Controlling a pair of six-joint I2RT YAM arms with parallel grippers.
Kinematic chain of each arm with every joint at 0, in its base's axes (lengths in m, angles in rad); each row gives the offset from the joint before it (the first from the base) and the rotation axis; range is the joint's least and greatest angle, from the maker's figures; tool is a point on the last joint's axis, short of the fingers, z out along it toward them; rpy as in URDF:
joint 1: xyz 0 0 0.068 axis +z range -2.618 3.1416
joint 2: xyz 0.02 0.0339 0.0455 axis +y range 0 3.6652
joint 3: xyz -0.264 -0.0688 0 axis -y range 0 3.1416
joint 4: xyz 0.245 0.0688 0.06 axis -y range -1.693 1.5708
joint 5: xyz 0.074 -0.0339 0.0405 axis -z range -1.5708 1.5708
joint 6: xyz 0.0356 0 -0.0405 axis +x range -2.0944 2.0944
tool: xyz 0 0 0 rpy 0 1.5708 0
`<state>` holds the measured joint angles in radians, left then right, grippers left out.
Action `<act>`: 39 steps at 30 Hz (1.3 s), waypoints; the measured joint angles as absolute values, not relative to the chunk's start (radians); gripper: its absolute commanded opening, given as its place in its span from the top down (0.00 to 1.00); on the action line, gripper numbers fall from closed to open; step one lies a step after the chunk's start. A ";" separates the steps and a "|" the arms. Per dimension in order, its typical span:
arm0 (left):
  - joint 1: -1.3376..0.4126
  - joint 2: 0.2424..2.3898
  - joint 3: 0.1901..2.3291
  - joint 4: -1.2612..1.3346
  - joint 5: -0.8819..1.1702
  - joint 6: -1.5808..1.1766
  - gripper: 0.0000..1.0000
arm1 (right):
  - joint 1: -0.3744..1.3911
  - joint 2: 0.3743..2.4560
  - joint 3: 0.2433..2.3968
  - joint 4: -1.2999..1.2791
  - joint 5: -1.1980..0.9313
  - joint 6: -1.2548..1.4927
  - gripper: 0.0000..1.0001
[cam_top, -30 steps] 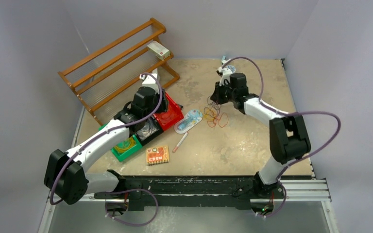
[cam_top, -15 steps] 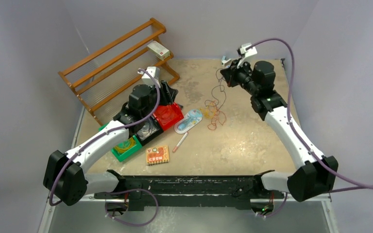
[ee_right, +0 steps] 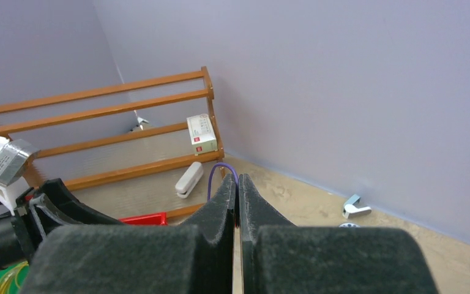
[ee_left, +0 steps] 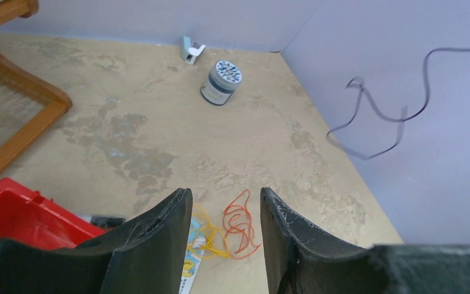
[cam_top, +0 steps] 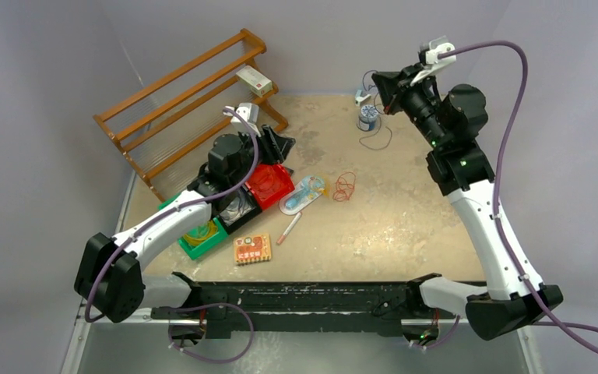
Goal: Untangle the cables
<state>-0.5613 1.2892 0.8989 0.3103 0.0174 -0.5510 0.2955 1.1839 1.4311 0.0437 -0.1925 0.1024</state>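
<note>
Jaws pinched shut, the right end effector (cam_top: 380, 84) holds the dark cable (ee_left: 368, 157) dangling in the air, well apart from the red cable (cam_top: 345, 185) and yellow cable (ee_left: 210, 240), which lie on the surface (cam_top: 405, 222) just beyond the open left end effector (ee_left: 224, 195). Half a second ago the dark cable still trailed into that pile.

No text is legible anywhere.

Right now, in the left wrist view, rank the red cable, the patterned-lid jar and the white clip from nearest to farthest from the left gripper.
From the left gripper:
1. Red cable, on the table just below the fingertips, slightly right.
2. Jar, farther out, about straight ahead.
3. White clip, beyond the jar by the back wall, slightly left.
</note>
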 measured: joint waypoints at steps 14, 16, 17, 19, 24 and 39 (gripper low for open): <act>-0.561 1.301 0.899 0.418 0.107 -0.610 0.55 | 0.295 1.192 1.380 0.061 -0.263 0.113 1.00; -0.561 1.296 0.899 0.395 0.090 -0.608 0.56 | 0.295 1.195 1.374 0.071 -0.299 0.123 1.00; -0.561 1.290 0.899 0.368 0.072 -0.606 0.55 | 0.296 1.198 1.374 0.077 -0.311 0.128 1.00; -0.560 1.272 0.904 0.297 0.027 -0.590 0.56 | 0.303 1.207 1.374 0.094 -0.336 0.140 1.00; -0.542 1.234 0.953 0.103 -0.104 -0.552 0.57 | 0.352 1.243 1.373 0.128 -0.359 0.158 1.00; -0.373 0.934 0.951 -0.326 -0.628 -0.502 0.57 | 0.624 1.420 1.517 0.146 -0.349 0.157 1.00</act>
<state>-0.3733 0.9344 0.9512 -0.3256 -0.6281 -0.5018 0.6239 1.4200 1.5169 0.1455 -0.3492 0.1570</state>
